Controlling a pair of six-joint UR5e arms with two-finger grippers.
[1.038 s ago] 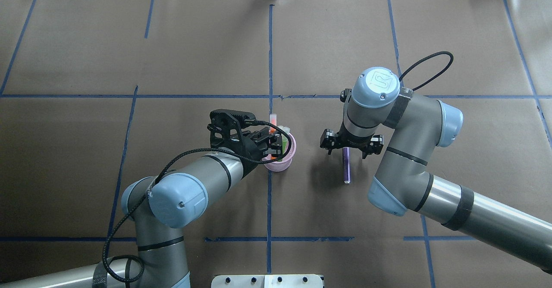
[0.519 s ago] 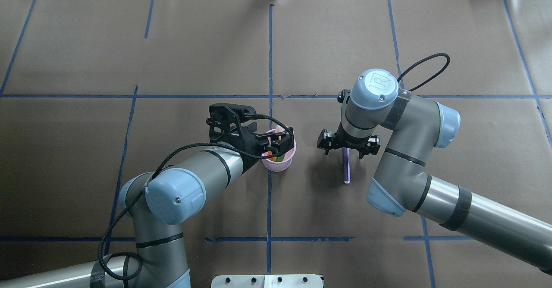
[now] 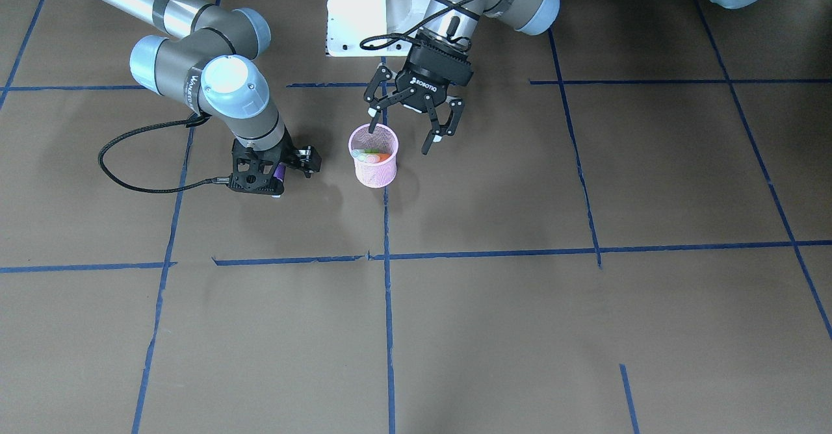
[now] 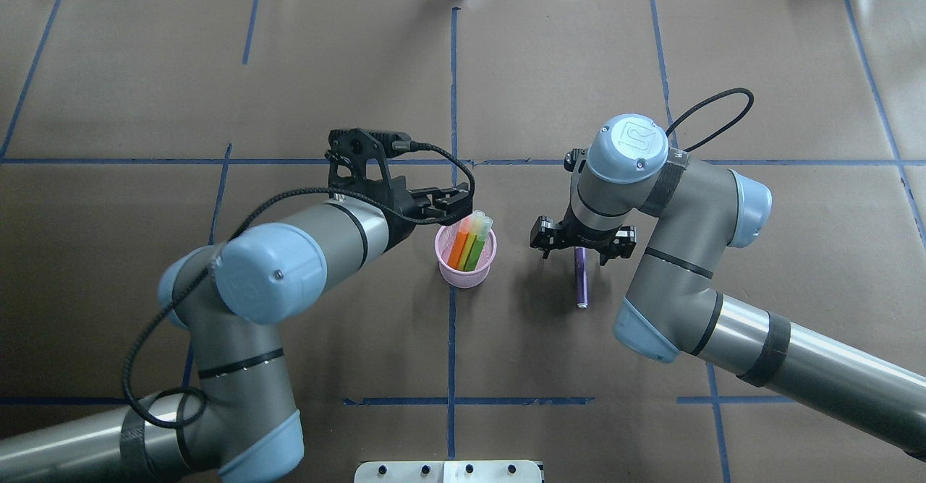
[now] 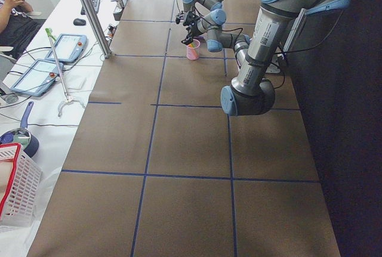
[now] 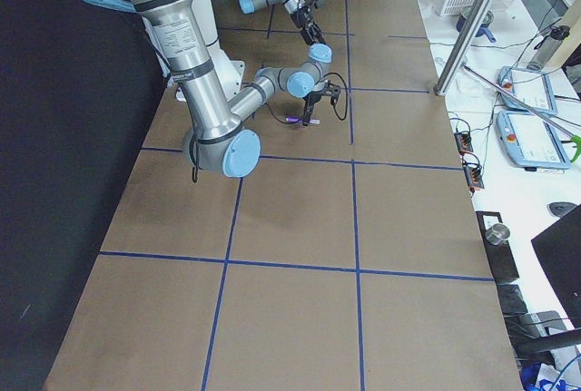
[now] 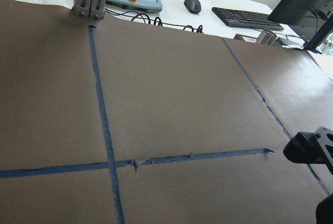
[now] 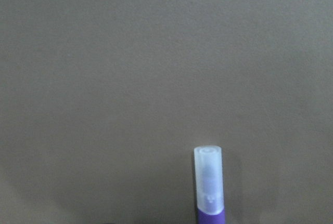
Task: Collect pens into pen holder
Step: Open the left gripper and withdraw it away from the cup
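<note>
1. Pens in the cup now number three. The orange pen (image 4: 457,246), gripped above the pen holder (image 4: 463,279) a second ago, stands inside it beside the yellow and green pens (image 4: 477,246). All lean with their pale caps up against the far rim, their long axes steep but not upright.
2. The pink mesh holder sits on the centre tape line, between the two arms, where it was a second ago.
3. The left gripper (image 3: 401,138) has let go and pulled back from over the cup. Its jaws are spread wide and empty, above the rim on the side away from the robot.
4. Only the purple pen (image 4: 581,278) remains, so the task looks about three-quarters done.
5. That pen lies flat on the table near the holder, on the robot's right. Its long axis runs almost straight toward and away from the robot. A pale tip shows at the nearer end overhead, and the right wrist view shows the translucent cap.
6. The right gripper (image 4: 583,246) hangs low over the pen's far half. Its jaws are wide and straddle the barrel, and the pen is not yet clasped.
</note>
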